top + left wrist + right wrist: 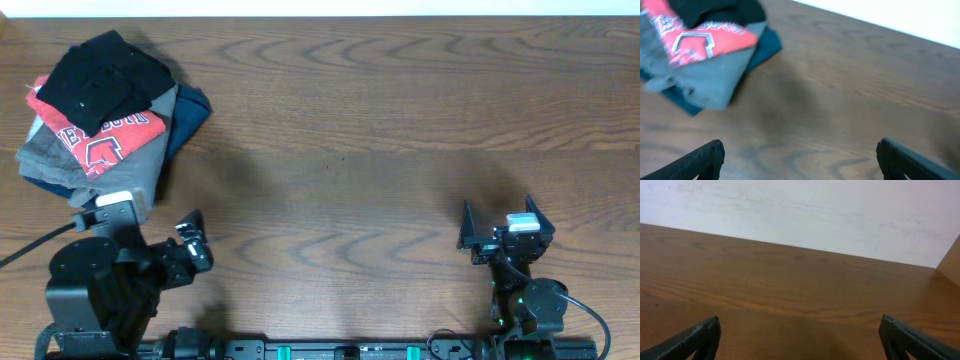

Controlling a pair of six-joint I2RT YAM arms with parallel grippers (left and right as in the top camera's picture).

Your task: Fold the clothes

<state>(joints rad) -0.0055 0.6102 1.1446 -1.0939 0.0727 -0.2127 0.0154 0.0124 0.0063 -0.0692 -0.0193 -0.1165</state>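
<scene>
Both claws stand wide with nothing in them: left claw (800, 159) high at 7 o'clock over the table (350, 130), right claw (500, 226) at 5 o'clock over bare wood. Up at 10 o'clock from my left claw the black shirt (100, 72) lies on top of the pile, bunched rather than squared, resting on the red shirt (105, 135). I judge the step in hand to be fetching it. I would reach with the left, pinch black cloth only at its near edge, and lift straight up so the red shirt does not drag. Then I would spread it on open wood toward 12 o'clock, where both claws can reach.
</scene>
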